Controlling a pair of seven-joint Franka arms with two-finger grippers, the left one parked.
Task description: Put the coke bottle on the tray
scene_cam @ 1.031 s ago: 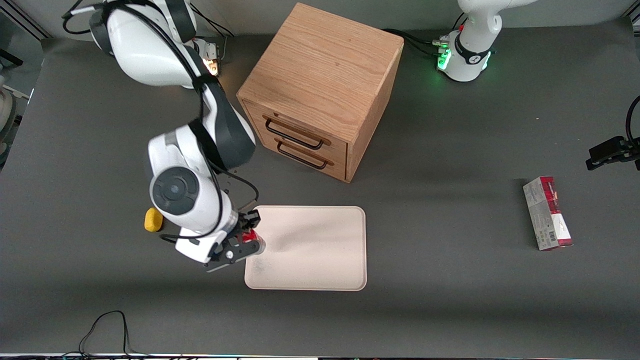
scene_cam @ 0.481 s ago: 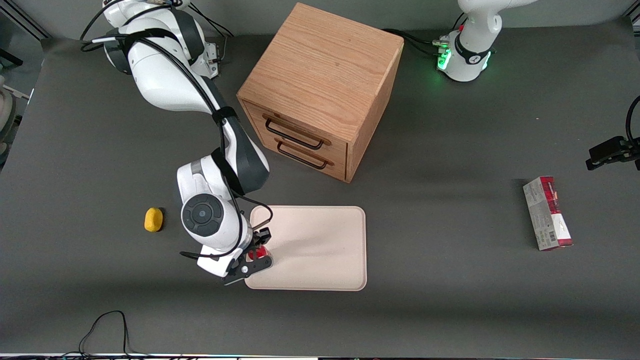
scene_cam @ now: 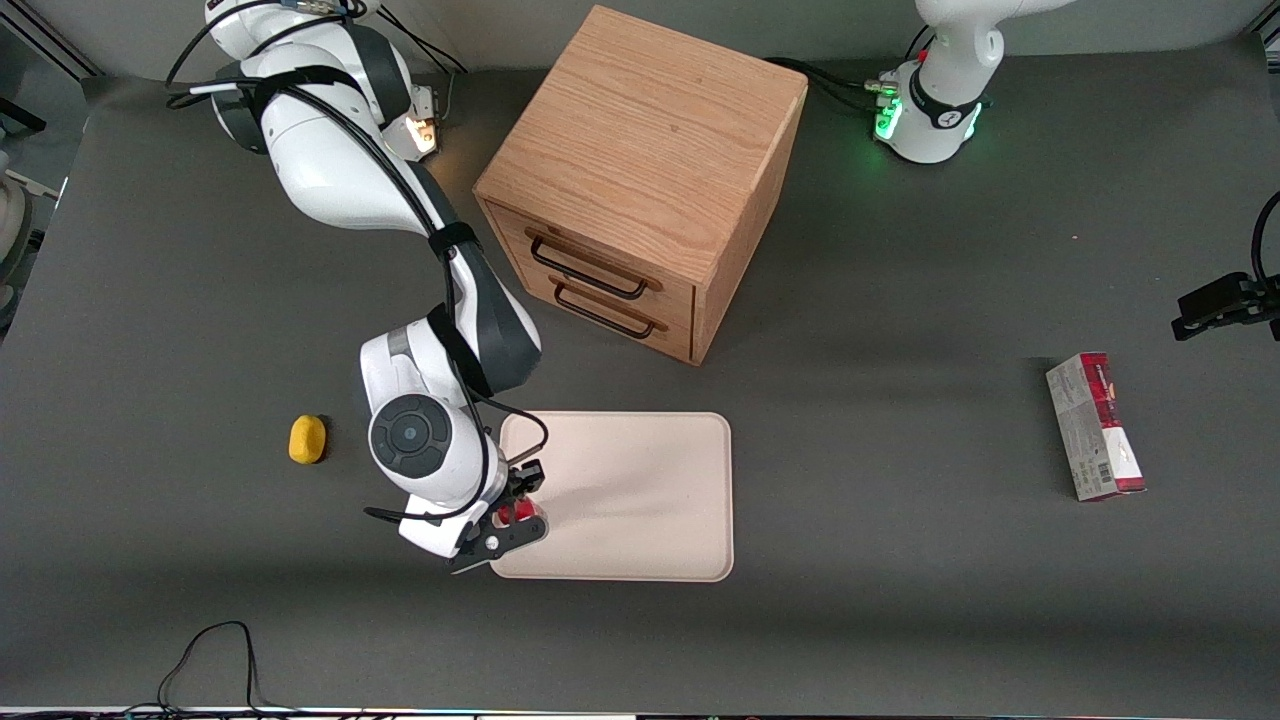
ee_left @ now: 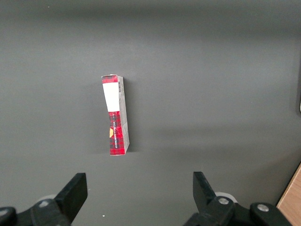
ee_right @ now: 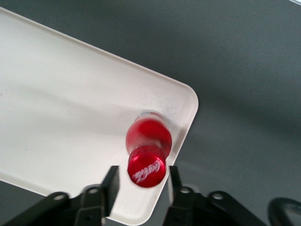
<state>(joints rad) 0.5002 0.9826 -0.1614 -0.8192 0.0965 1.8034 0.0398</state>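
Red bottle (ee_right: 148,136) standing upright on the cream tray (ee_right: 61,108), near one rounded corner, clear base against the tray floor and cap with white lettering facing the wrist camera. Gripper (ee_right: 141,181) right at the cap, one black finger (ee_right: 112,181) on each side; slightly parted, a thin gap showing between each finger and the cap, so not clamped on it as far as visible. From the front, gripper (scene_cam: 512,510) low over the tray (scene_cam: 640,500) corner toward the working arm's end and nearest the front camera, with a patch of red bottle (scene_cam: 520,515) showing between the black fingers. Wooden cabinet (scene_cam: 640,180) with two drawers farther from the front camera than the tray. Small yellow lump (scene_cam: 307,439) on the dark table (scene_cam: 850,620) beside the working arm, apart from the tray. Red-and-grey carton (scene_cam: 1095,427) lying flat, well toward the parked arm's end; same carton (ee_left: 115,115) in the left wrist view.
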